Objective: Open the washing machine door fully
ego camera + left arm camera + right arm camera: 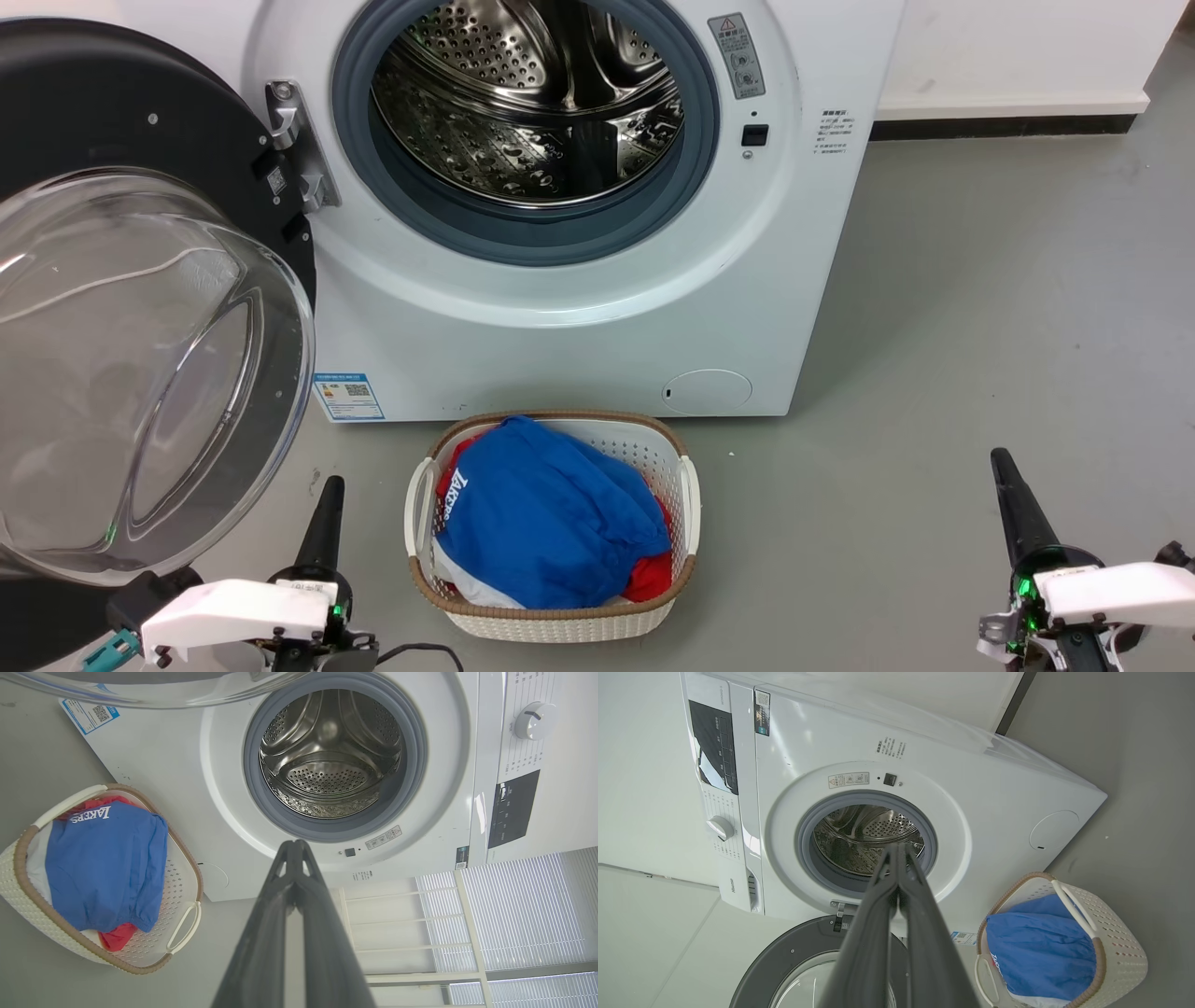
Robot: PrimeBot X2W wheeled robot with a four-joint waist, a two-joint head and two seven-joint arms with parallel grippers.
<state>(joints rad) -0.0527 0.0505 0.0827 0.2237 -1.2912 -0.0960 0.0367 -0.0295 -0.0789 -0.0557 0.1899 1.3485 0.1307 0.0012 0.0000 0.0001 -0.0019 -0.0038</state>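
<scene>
Treat the washing machine door (140, 327) as a rigid, fairly heavy thing: a broad glossy black disc carrying a bulging clear glass bowl, hung from a metal hinge (294, 140) on the left of the washing machine (560, 345), and likely to swing in one stiff arc rather than flex. Expect slick surfaces throughout, glass and gloss alike, so push rather than pinch. Press on the black rim well away from the hinge for leverage, and spare the bowl any hard knock from a fingertip. Swung far out to the robot's left, inner face and bowl turned toward the head camera, leaving the grey rubber ring (523, 233) and the perforated steel drum (532, 103) fully exposed. Probably at or near the end of its travel, though not possible to settle from these views. Left gripper (330, 495) closed tight on nothing, pointing up from the lower left, just right of the bowl's lower curve and near it. Seemingly apart from the glass, with depth hard to judge. Confirmed shut in the left wrist view, with the bowl's clear edge crossing the top of that view above the closed tips. Right gripper (1004, 467) likewise closed and empty, low on the right, well apart from the door, beyond the white laundry basket (560, 625) of blue and red clothing on the floor before the machine. In the right wrist view, black disc and glass partly hidden behind the closed fingers, beside the drum opening.
</scene>
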